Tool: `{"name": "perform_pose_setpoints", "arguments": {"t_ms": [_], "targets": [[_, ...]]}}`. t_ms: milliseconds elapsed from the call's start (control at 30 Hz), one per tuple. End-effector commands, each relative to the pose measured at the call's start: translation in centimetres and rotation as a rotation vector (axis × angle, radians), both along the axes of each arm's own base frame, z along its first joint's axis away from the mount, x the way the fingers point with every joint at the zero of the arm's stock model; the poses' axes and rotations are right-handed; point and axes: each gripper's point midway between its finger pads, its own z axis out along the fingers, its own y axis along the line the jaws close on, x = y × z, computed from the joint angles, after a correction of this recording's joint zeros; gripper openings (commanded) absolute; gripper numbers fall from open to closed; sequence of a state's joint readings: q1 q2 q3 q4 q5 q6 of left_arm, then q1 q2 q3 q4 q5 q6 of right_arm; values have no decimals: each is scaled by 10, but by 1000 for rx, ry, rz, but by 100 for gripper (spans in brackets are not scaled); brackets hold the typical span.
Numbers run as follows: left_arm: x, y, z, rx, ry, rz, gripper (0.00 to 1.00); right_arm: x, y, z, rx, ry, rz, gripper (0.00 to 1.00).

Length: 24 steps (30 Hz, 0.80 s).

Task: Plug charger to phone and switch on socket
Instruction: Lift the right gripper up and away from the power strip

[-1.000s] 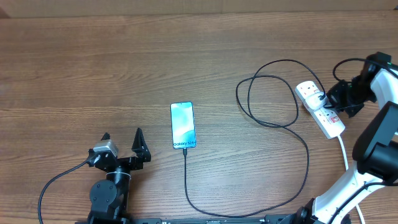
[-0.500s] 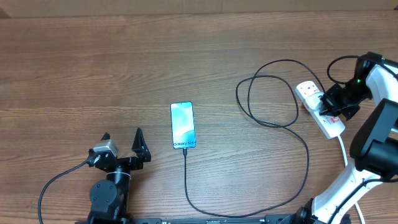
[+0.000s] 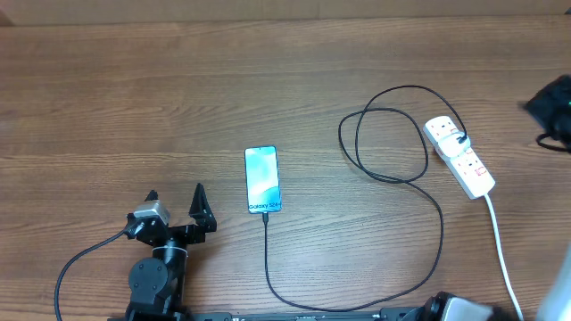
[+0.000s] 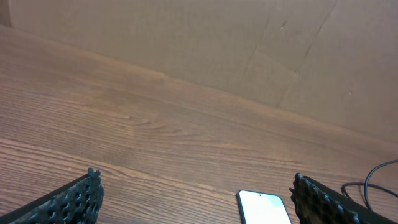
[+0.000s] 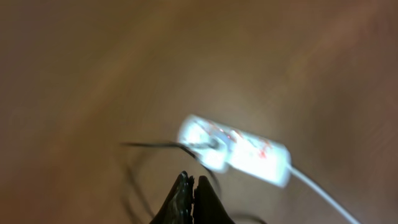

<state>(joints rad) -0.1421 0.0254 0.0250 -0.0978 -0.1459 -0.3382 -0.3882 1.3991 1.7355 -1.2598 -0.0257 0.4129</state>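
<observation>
The phone [image 3: 261, 180] lies flat at the table's centre, screen lit light blue. The charger [image 3: 441, 234], a thin black cable, meets the phone's near end, loops right and runs into the white socket [image 3: 460, 157]. My left gripper [image 3: 176, 203] stands open left of the phone with nothing between its fingers. The left wrist view shows the left gripper [image 4: 196, 182] wide apart, the phone [image 4: 264, 209] near its right finger. My right arm [image 3: 551, 105] is a dark blur at the right edge, away from the socket. The right gripper [image 5: 189, 184] is shut and empty above the blurred socket [image 5: 239, 149].
The socket's white cord [image 3: 500, 250] runs toward the front right corner. A cardboard wall [image 4: 249, 50] stands behind the table. The left arm's base [image 3: 153, 281] sits at the front left, and part of the right arm's base [image 3: 464, 310] at the front right.
My right gripper has left the socket, where it was a second ago, and swung up and away to the right edge. Left arm, phone and charger are unchanged.
</observation>
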Motion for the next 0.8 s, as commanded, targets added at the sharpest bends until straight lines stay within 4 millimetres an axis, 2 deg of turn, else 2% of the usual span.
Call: {"name": "perform_pose_setpoints", "arguments": {"t_ms": [0,67,100,133,233,300,400,467,600,767], "targets": [[0,0,-2,-7,1,-3,100,-23,38,90,-61,-327,99,4],[0,0,-2,-7,1,-3,99,-43,63,154,-113,-578,188,4],[0,0,-2,-7,1,-3,100,-54,73,179,-140,-674,221,4],[0,0,-2,-7,1,-3,100,-77,89,223,-203,-847,271,4],[0,0,-2,-7,1,-3,100,-116,110,278,-298,-1068,327,4],[0,0,-2,-7,1,-3,100,-138,123,302,-348,-1174,366,4],[0,0,-2,-7,1,-3,99,-154,137,313,-368,-1231,425,4],[0,0,-2,-7,1,-3,100,-154,142,306,-350,-1207,457,8],[0,0,-2,-7,1,-3,100,-152,143,290,-311,-1153,460,9],[0,0,-2,-7,1,-3,99,-163,157,275,-263,-1150,517,15]]}}
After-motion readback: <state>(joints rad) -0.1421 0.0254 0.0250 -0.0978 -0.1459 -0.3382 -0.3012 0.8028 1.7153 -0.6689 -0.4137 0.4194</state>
